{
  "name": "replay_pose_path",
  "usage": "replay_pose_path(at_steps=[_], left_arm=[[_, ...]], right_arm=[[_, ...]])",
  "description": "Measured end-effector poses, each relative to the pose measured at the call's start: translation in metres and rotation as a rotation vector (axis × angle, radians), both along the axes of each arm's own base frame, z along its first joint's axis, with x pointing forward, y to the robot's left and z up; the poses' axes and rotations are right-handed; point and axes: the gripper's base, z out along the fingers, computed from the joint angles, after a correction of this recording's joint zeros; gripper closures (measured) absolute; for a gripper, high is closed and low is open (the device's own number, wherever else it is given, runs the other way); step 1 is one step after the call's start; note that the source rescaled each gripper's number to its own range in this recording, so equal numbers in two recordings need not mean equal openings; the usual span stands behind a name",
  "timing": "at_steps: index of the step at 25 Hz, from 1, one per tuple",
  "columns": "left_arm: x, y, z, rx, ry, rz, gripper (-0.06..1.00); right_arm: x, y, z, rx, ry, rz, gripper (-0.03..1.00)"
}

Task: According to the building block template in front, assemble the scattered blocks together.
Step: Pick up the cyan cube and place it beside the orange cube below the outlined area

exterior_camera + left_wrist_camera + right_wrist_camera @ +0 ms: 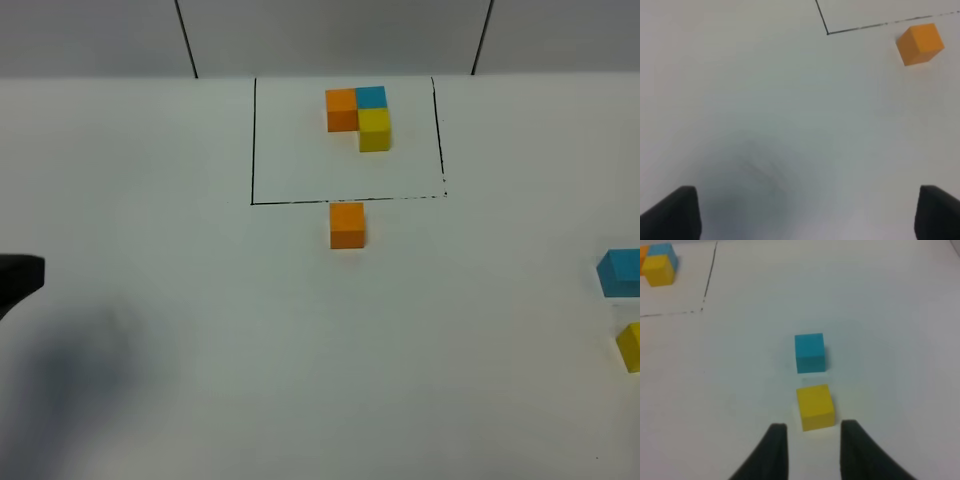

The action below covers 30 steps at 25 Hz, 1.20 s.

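Yellow cube (pixel 630 346) lies nearest the front, at the far right edge of the counter (pixel 200 350), partly cut off by the overhead view and turned slightly off square. Blue cube (pixel 620 272) sits just behind it, apart from it, also at the right edge. Right gripper (pixel 812 429) hangs low just short of the yellow cube, in line with both; its fingers are drawn close with only a narrow gap, and nothing is between them.

Orange cube (pixel 347 224) stands alone at mid-counter, just outside the near line of the frame (pixel 253 140), its faces square to that line.

Template (pixel 360 115) rests inside the frame, toward its far side. Its long arm, orange then blue, runs left to right. The short leg, the yellow piece, points toward the front from the blue end.

Left gripper (pixel 810 215) is at the far left edge, well apart from the orange cube, fingers spread wide over bare counter and holding nothing.
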Motion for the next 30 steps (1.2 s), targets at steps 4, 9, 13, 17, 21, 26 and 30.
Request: replay_pose_path(at_steps=[4,9,13,17,21,26,30], left_arm=[[-0.044,-0.002,-0.007,0.012,-0.119,0.046,0.02],[-0.079,-0.008,-0.019,-0.027,-0.158,0.065,0.04],[-0.092,-0.009,-0.021,-0.035,-0.146,0.078,0.08],[-0.103,-0.005,-0.024,-0.008,-0.103,0.126,0.16],[-0.115,0.0,-0.028,0.014,-0.081,0.201,0.21],[-0.131,0.0,-0.031,0.025,-0.152,0.21,0.23],[-0.142,0.0,-0.032,0.021,-0.221,0.169,0.23]], right_arm=[[0.0,0.0,0.0,0.0,0.0,0.0,0.97],[0.0,0.0,0.0,0.0,0.0,0.0,0.97],[0.0,0.0,0.0,0.0,0.0,0.0,0.97],[0.0,0.0,0.0,0.0,0.0,0.0,0.97],[0.0,0.0,0.0,0.0,0.0,0.0,0.97],[0.0,0.0,0.0,0.0,0.0,0.0,0.97],[0.0,0.0,0.0,0.0,0.0,0.0,0.97]])
